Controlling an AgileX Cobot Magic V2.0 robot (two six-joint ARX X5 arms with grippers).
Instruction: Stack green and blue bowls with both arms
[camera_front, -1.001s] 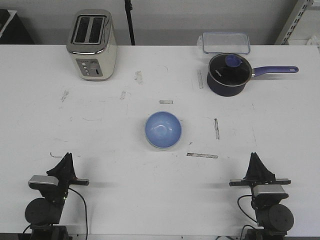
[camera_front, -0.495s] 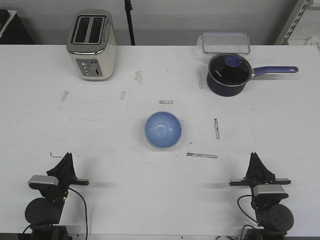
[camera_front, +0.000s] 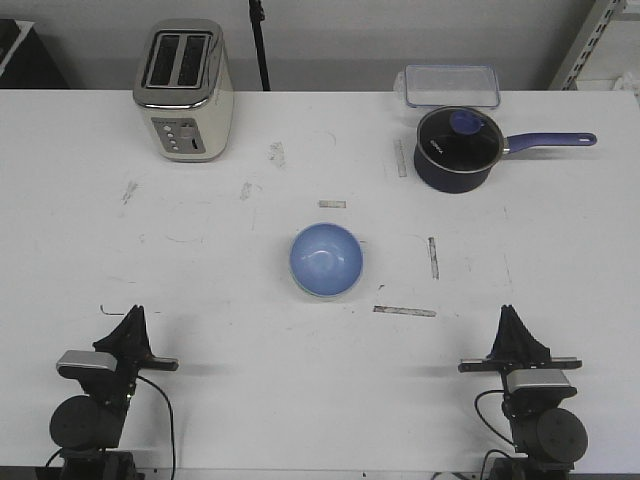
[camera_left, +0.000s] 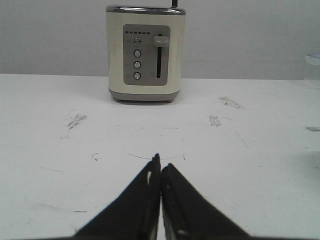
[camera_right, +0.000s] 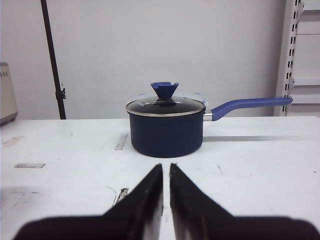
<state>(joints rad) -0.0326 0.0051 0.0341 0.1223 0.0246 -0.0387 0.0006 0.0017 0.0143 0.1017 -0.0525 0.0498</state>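
Observation:
The light blue bowl (camera_front: 326, 259) sits upright at the middle of the table in the front view. A thin pale green edge (camera_front: 318, 295) shows along its near side, as of the green bowl under it; the rest of the green bowl is hidden. My left gripper (camera_front: 133, 312) rests at the near left, shut and empty, well apart from the bowls. My right gripper (camera_front: 508, 312) rests at the near right, shut and empty. The left wrist view shows the left gripper (camera_left: 160, 162) with jaws together; the right wrist view shows the right gripper (camera_right: 166, 166) with only a slit between its jaws. No bowl appears in either wrist view.
A cream toaster (camera_front: 185, 90) stands at the far left, straight ahead in the left wrist view (camera_left: 145, 52). A dark navy saucepan (camera_front: 458, 148) with lid and long blue handle stands far right, also in the right wrist view (camera_right: 166, 125). A clear lidded container (camera_front: 451, 85) lies behind it.

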